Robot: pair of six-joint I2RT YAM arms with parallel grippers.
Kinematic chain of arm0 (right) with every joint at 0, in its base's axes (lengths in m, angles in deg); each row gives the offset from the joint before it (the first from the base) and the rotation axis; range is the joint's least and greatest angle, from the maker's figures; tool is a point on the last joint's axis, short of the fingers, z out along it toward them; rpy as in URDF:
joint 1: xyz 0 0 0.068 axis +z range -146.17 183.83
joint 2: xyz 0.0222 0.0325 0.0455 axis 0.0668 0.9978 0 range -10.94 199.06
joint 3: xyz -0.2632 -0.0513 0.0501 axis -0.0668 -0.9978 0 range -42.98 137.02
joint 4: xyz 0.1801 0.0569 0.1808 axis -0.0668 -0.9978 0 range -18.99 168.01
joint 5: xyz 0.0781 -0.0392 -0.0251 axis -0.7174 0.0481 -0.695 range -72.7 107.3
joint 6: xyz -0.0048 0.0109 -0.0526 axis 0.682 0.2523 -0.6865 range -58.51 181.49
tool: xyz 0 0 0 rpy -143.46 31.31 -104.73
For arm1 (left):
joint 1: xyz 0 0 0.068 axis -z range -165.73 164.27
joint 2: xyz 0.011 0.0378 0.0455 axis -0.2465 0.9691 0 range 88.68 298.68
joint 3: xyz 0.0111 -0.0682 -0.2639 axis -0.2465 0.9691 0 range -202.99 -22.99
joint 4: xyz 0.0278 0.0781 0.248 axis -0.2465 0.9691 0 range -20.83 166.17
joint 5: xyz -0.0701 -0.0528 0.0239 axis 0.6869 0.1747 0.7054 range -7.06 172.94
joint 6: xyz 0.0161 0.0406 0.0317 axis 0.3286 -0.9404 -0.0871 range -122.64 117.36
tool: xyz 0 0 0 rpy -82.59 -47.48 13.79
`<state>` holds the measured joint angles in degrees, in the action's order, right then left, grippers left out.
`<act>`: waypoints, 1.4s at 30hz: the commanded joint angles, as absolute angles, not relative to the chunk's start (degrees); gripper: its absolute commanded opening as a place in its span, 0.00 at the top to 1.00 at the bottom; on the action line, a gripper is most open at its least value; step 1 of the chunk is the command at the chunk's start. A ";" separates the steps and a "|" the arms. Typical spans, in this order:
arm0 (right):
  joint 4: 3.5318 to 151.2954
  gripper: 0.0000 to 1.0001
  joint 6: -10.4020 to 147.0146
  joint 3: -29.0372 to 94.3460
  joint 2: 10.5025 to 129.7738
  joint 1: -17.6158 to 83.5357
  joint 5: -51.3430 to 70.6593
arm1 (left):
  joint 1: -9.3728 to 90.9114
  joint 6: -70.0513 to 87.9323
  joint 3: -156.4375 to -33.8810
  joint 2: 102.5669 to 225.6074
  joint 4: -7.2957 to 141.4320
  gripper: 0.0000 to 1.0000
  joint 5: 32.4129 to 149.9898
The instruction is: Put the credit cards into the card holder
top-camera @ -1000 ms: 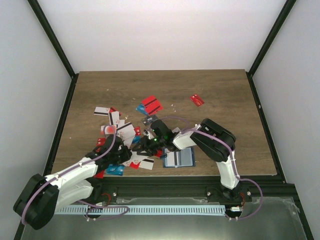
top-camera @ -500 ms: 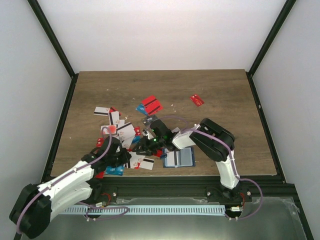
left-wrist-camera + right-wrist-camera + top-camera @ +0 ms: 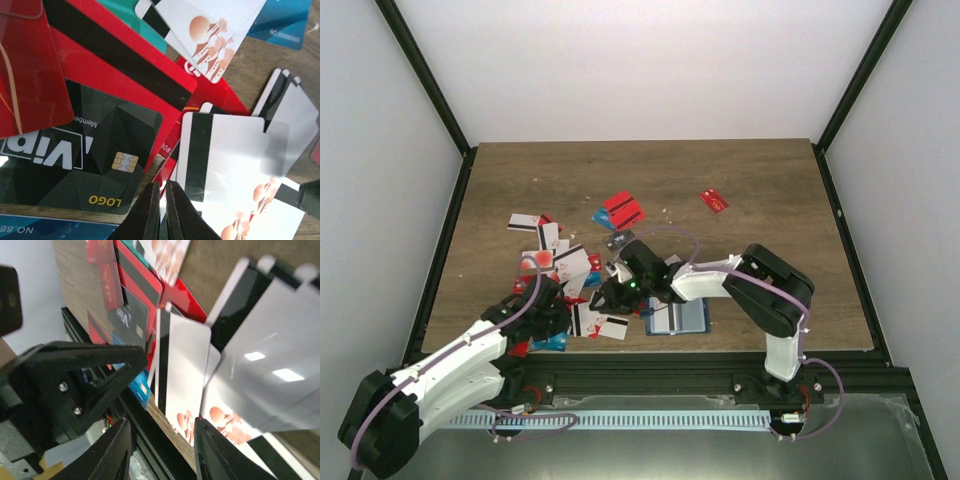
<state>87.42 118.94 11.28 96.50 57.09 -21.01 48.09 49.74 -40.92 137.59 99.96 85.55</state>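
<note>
Top external view: wood table (image 3: 750, 180), with both arms extending in from the near edge. Left arm (image 3: 450, 365) lies low toward the front-left. Right arm (image 3: 775, 300) is bent at the elbow with its forearm pointing left, so the two wrists meet over the cards (image 3: 570, 268). The cards lie in a loose overlapping scatter from left of centre down to the front edge: red, white, blue, black. Outliers: a red pair (image 3: 623, 210) behind the heap, one red card (image 3: 714, 200) well apart to the right, a white card (image 3: 525, 221) at the far left. Holder (image 3: 692, 316) lies open and flat near the front edge, just right of the heap, nearer than the right forearm in this view. Something pale covers its left part. Left wrist view: left gripper (image 3: 162, 186) has its jaws pressed together with nothing between them, tips at the seam between a black VIP card (image 3: 75, 150) and a striped card (image 3: 225, 155). Right wrist view: right gripper (image 3: 162, 425) has its jaws spread, astride the near end of the striped card. Whether they touch it cannot be told.
</note>
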 commanded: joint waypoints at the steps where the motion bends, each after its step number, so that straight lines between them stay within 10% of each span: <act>1: 85.23 0.63 117.65 9.67 95.92 60.30 -18.21 | 48.78 50.35 -40.10 138.53 99.60 0.93 85.20; 18: 88.03 0.65 118.30 11.59 100.97 61.53 -19.82 | 50.17 51.63 -37.81 139.04 96.71 0.93 87.06; 42: 85.78 0.92 117.46 12.52 101.62 61.58 -18.68 | 50.66 52.21 -36.61 139.31 94.64 0.93 87.83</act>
